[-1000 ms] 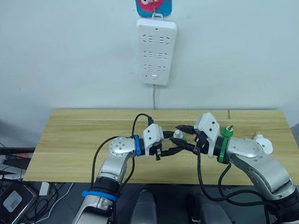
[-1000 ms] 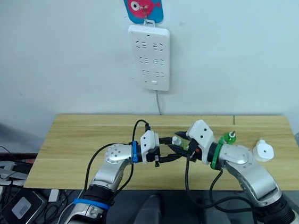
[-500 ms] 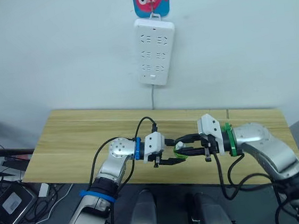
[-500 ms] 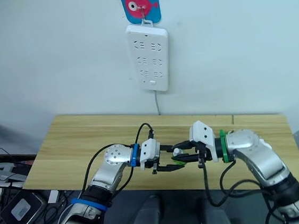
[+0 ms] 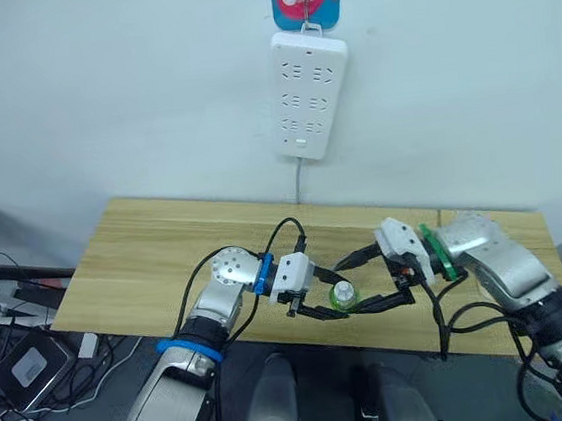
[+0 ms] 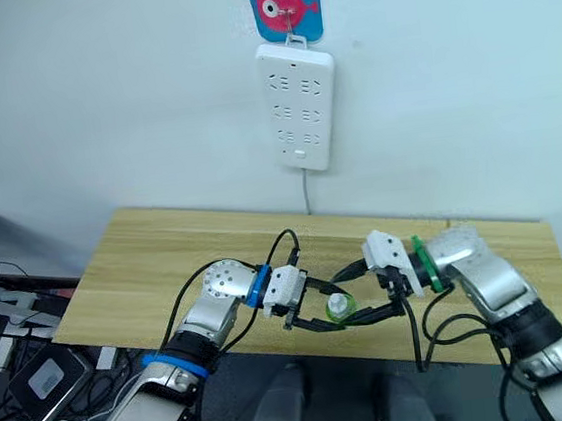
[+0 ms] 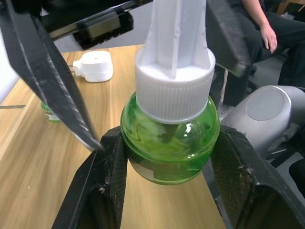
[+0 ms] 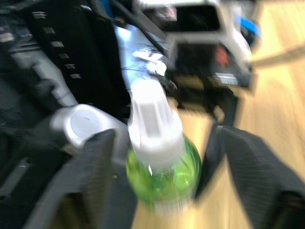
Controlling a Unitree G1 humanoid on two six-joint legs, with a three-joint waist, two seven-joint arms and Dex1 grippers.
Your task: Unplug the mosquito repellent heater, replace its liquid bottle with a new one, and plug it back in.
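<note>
My left gripper (image 5: 333,302) is shut on a green liquid bottle (image 5: 344,294) with a white ribbed cap and a white wick tube, held just above the front of the wooden table (image 5: 164,243). In the left wrist view the bottle (image 7: 169,138) sits gripped between both black pads. My right gripper (image 5: 348,288) faces it from the right, open, its fingers (image 8: 90,176) spread wide on either side of the bottle (image 8: 164,176) without touching it. The white mosquito repellent heater (image 7: 93,66) lies on the table further back, with another green bottle (image 7: 47,110) near it.
A long white power strip (image 5: 313,91) hangs on the wall above the table under a blue fish hook plate. Cables and boxes (image 5: 25,358) lie on the floor to the left. A seated person (image 7: 267,24) is off to the side.
My right gripper has opened wide and let go of the bottle, which stays in the left gripper. The camera view has shifted a little.
</note>
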